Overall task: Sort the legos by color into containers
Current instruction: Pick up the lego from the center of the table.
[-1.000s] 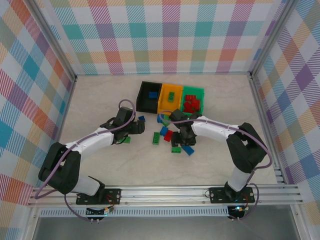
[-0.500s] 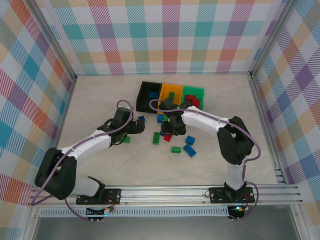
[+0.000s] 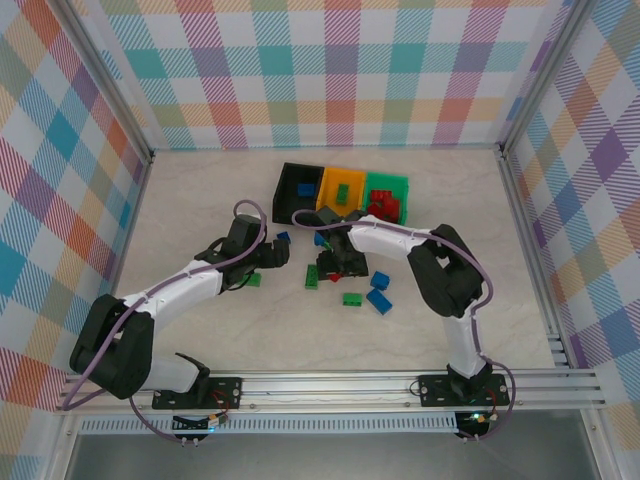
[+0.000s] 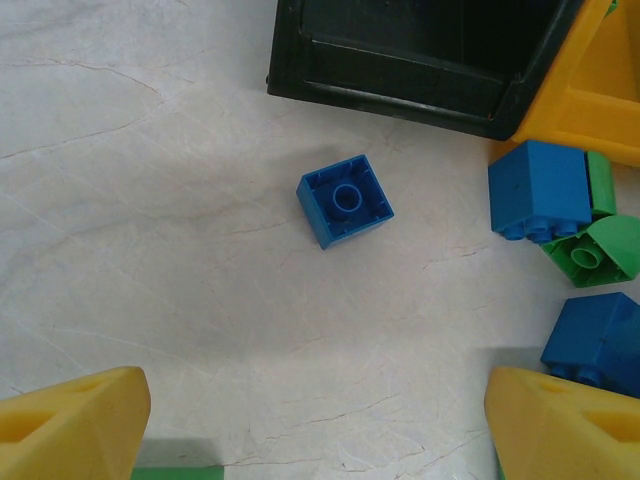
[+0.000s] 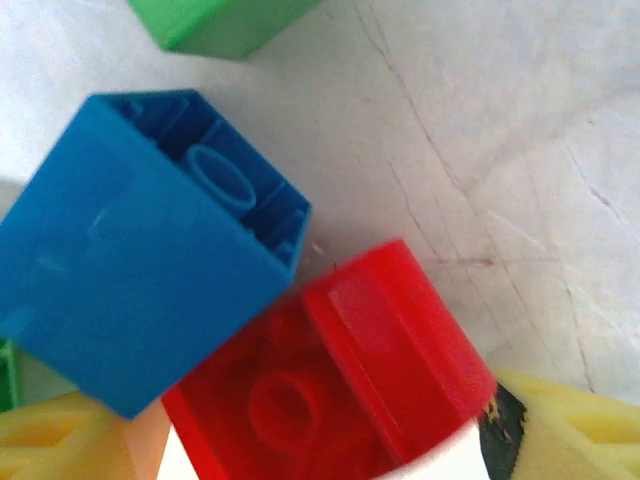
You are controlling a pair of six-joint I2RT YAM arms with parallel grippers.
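Red lego (image 5: pixel 340 390), hollow side up, between the parted fingertips of the right pincer (image 5: pixel 310 435), blue lego (image 5: pixel 140 250) against it.

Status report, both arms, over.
Left end effector open above lone blue brick. Right end effector straddles red brick, grip unclear. Second blue brick crowds the red one.

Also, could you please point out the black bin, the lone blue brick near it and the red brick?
black bin (image 4: pixel 392 98), left wrist view, near wall.
blue brick (image 4: pixel 345 200), left wrist view, hollow upturned face.
red brick (image 5: pixel 392 338), right wrist view, smooth side.
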